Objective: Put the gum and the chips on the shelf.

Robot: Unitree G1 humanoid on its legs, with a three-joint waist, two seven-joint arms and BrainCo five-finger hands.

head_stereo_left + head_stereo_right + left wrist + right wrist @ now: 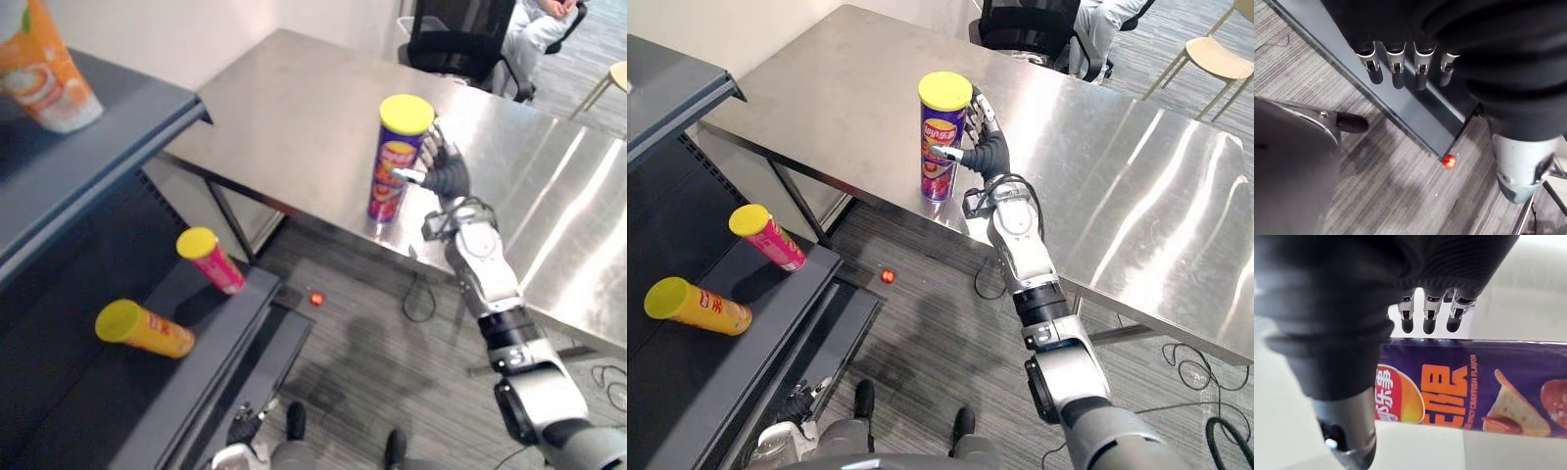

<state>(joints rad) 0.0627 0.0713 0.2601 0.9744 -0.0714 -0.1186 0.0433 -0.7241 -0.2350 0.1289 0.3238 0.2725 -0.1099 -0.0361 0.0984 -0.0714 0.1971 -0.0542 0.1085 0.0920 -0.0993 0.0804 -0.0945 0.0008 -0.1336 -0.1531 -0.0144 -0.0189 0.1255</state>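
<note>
Grey metal makes the shelf (pixel 147 108) on your left, and three cans are on it: an orange can (pixel 44 69) up top, and a yellow can (pixel 147 331) and a pink can (pixel 214 259) standing upright lower down. Low by the foot of the shelf hangs the left robot hand (pixel 1397 68), its fingers straight and loose, holding nothing. A small red ball (pixel 1449 161) sits on the floor just beside the shelf's corner. Next comes the chips can (pixel 942 137), purple with a yellow lid, standing up near the edge of the shiny tabletop (pixel 1136 166). The right robot hand (pixel 991 152) is right at it, spread wide, thumb across the front and fingers behind, not squeezing yet. So I think you are on the grab-the-chips step. Next you need to close the fingers snugly round the can, lift it straight up so it does not tip, and swing it left to the shelf. Which thing is the gum I cannot tell.
</note>
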